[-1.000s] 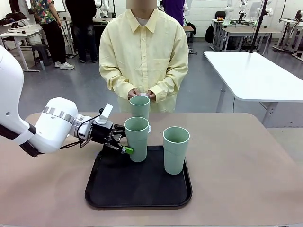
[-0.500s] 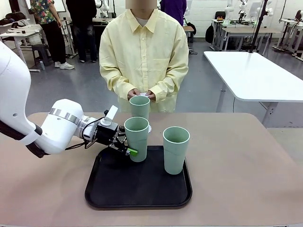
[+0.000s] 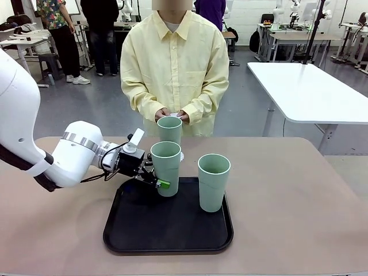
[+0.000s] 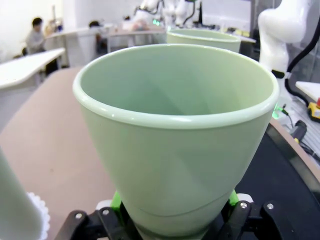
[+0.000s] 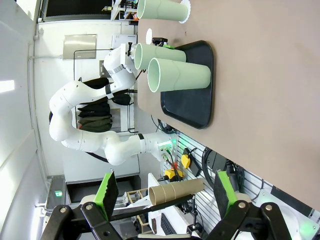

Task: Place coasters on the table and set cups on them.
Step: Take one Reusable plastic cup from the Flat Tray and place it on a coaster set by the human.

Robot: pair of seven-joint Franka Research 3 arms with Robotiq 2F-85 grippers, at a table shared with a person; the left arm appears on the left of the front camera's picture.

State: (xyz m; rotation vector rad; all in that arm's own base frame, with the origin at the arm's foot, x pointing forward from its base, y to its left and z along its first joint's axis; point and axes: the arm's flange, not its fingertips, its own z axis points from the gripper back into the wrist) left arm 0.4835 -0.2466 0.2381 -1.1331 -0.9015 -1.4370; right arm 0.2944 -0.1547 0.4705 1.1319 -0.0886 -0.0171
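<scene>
The left jaws grip the middle cup low on its wall, at the black tray's far edge, frame centre. The right jaws stand open and empty. Advised: lift vertically, clear the tray lip, and set down centred on a coaster. One coaster is mostly hidden behind this cup. What the person's hands hold is unclear.

Low and level, left end effector pinched tight; right end effector spread wide.
</scene>
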